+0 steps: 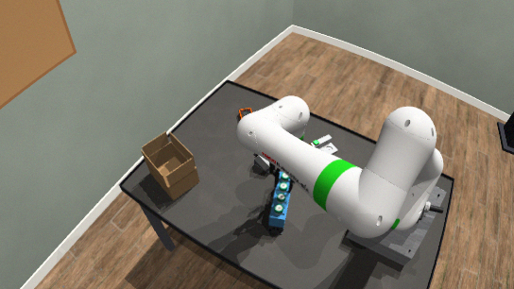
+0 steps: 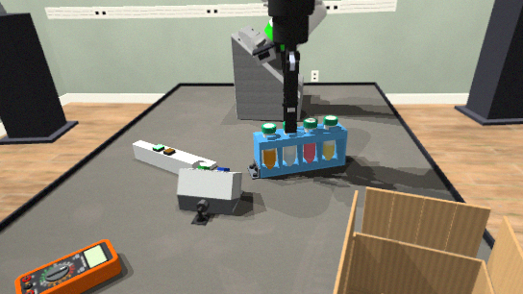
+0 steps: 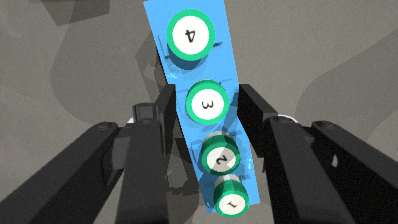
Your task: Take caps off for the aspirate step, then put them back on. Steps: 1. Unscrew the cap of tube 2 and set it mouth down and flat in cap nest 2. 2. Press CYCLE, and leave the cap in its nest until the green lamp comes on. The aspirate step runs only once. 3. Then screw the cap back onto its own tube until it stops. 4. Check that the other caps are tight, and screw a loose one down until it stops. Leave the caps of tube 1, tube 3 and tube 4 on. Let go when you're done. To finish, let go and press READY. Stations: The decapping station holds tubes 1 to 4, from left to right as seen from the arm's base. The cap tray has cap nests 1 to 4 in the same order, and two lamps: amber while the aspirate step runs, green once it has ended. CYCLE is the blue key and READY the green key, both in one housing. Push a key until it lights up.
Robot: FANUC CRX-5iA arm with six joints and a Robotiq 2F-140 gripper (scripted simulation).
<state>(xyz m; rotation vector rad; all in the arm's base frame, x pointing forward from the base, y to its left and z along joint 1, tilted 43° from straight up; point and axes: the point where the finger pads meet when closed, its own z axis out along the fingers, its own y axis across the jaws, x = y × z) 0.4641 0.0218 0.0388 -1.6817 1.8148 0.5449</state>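
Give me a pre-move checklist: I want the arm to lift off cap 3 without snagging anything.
1. Gripper open, holding nothing: ok.
2. Fingers apart from cap 3 on both sides: ok.
3. Cap 1, cap 2 and cap 4 on their tubes: ok.
4. Cap 2 screwed fully down: cannot tell.
5. Green lamp on the tray lit: cannot tell.
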